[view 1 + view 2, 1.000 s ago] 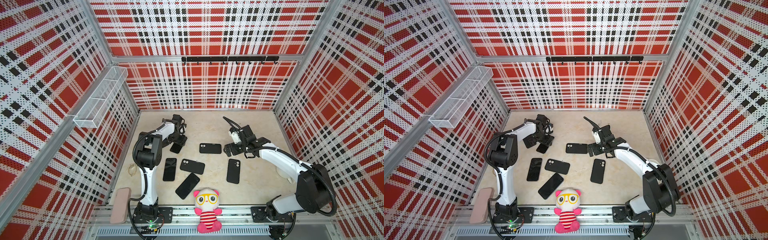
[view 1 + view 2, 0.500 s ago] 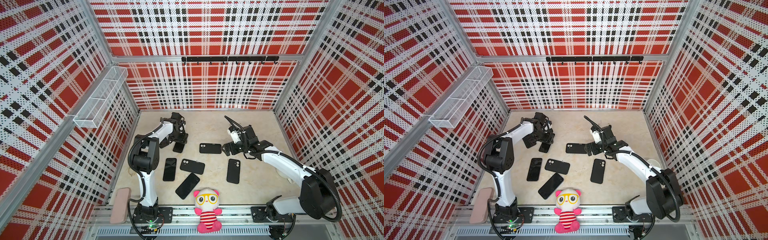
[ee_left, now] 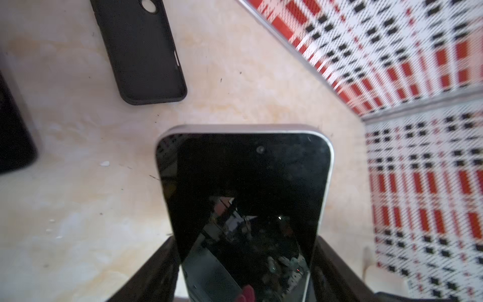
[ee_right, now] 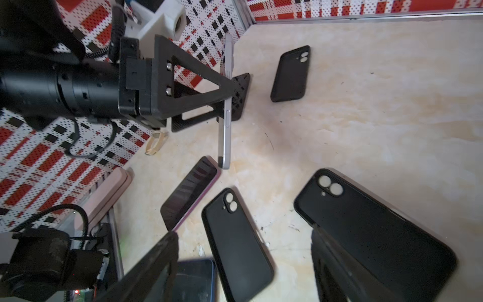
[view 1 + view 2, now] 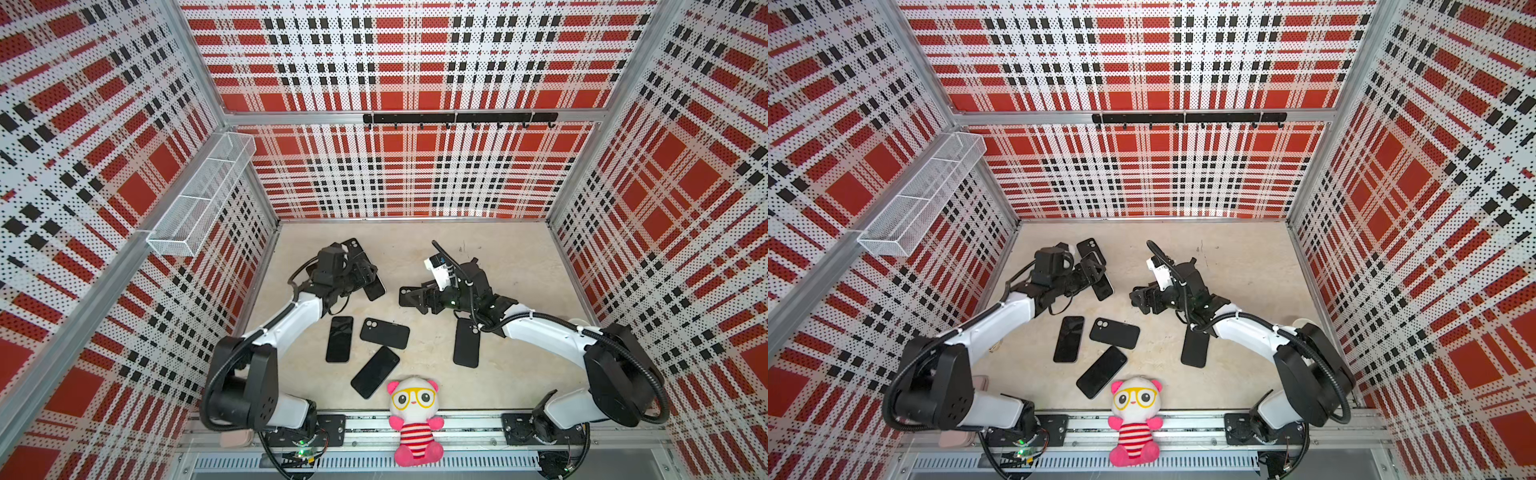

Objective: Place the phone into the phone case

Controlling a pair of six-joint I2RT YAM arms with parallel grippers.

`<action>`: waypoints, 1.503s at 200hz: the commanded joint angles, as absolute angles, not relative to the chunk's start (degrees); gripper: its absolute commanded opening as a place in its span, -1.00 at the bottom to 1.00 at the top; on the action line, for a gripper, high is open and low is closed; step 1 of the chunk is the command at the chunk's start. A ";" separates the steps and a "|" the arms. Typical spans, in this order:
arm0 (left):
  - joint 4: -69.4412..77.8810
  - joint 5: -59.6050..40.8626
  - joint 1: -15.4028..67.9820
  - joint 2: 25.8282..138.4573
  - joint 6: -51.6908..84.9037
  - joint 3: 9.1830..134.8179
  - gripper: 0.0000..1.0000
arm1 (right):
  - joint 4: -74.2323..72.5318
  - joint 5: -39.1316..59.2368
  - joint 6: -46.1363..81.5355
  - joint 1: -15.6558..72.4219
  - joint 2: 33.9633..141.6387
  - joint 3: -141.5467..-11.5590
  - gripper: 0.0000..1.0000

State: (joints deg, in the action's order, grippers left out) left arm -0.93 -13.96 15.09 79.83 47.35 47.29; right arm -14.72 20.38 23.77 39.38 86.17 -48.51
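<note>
Phone [image 3: 243, 170], beige marbled floor [image 5: 498, 257], plaid walls [image 5: 415, 62]

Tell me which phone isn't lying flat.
The silver-edged phone clamped in the left gripper, tilted up; the other phones lie flat on the table.

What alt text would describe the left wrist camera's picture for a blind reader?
A dark-screened phone with a silver edge is clamped in the left gripper over a beige table. An empty black phone case lies beyond it; a plaid wall borders the table.
</note>
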 commanded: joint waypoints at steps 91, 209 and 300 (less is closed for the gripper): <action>31.42 -5.53 22.98 74.89 92.86 33.26 -0.78 | -43.51 18.11 28.05 43.33 97.86 -46.38 -0.06; 31.29 -3.69 25.44 73.92 92.74 32.12 -0.63 | -44.35 18.47 26.71 43.33 99.11 -47.51 -0.97; 23.02 -1.08 23.68 72.32 71.01 37.00 0.96 | -26.66 18.49 27.43 38.08 88.54 -48.88 -1.00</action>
